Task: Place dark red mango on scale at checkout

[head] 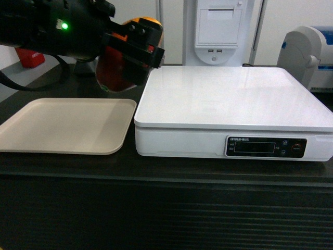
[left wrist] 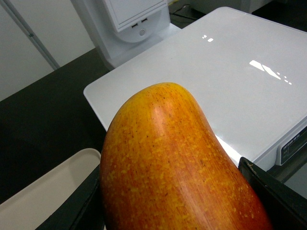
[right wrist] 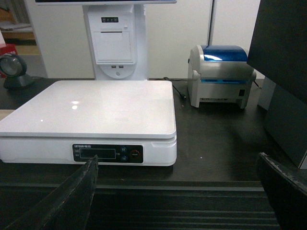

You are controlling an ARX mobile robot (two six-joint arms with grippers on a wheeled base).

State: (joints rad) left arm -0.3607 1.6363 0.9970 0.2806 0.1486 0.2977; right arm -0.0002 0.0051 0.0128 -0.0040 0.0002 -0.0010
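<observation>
My left gripper is shut on the dark red mango, holding it in the air behind the beige tray and just left of the scale's back-left corner. In the left wrist view the mango fills the frame between the black fingers, its orange-yellow end pointing toward the white platter. My right gripper is open and holds nothing. It hangs in front of the checkout's ribbed panel, in front of the scale and a bit to its right; it does not show in the head view.
A beige tray lies on the black counter left of the scale. Behind the scale stands a white terminal post with a printer. A blue-topped label printer stands at the right, and a dark panel at the far right.
</observation>
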